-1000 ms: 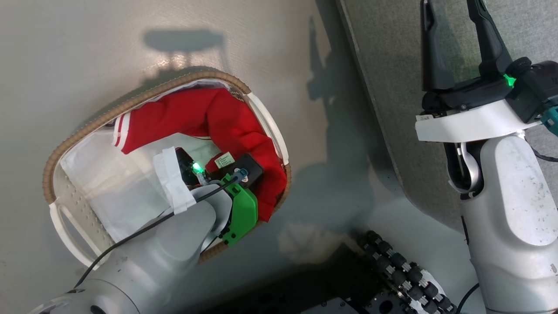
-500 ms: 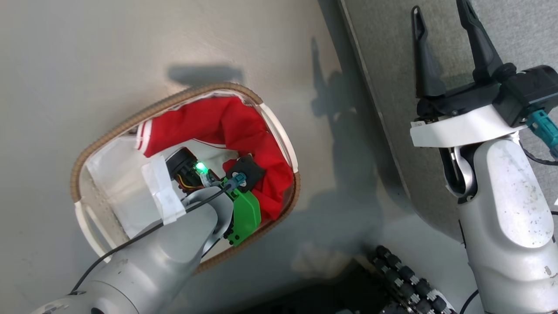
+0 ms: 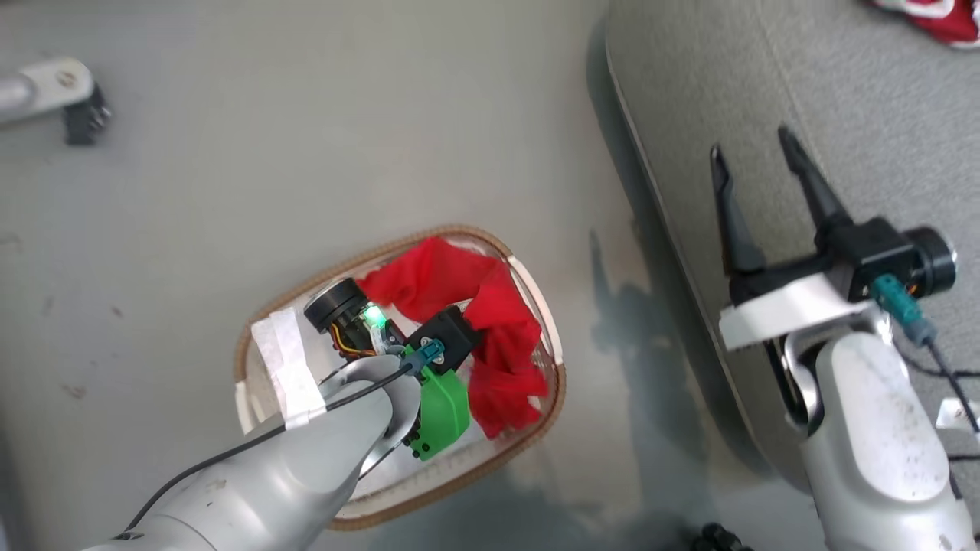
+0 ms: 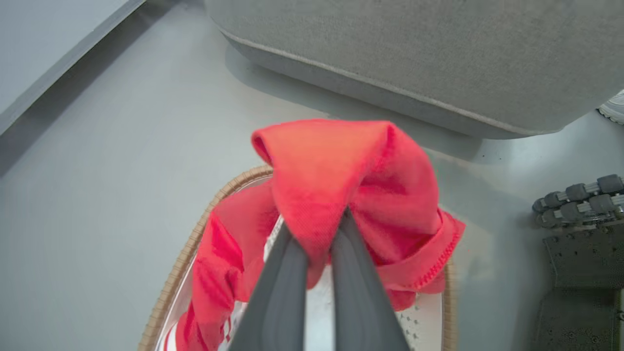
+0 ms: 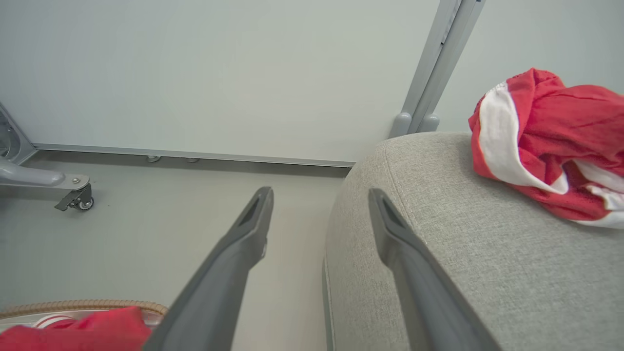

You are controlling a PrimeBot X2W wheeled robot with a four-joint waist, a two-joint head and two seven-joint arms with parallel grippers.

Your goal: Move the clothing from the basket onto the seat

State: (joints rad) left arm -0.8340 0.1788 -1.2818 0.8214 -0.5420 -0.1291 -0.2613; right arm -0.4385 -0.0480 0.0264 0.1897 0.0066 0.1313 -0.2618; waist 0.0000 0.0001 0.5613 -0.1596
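Clothing (image 4: 341,175) is mostly bunched up in the basket (image 4: 195,234), red fabric heaped along the side nearest the seat (image 4: 414,58). The left gripper (image 4: 322,234) has its fingers pinched tight on a fold of it, and that fold stands up above the rim. A second red and white garment (image 5: 551,146) lies on the seat cushion, well apart from the basket. The right gripper (image 5: 320,195) hangs over the seat's edge, fingers spread wide, holding nothing. The basket sits on the grey floor (image 3: 306,153) near the seat.

No legible text, label, brand name, number or sign can be read on any surface in view.
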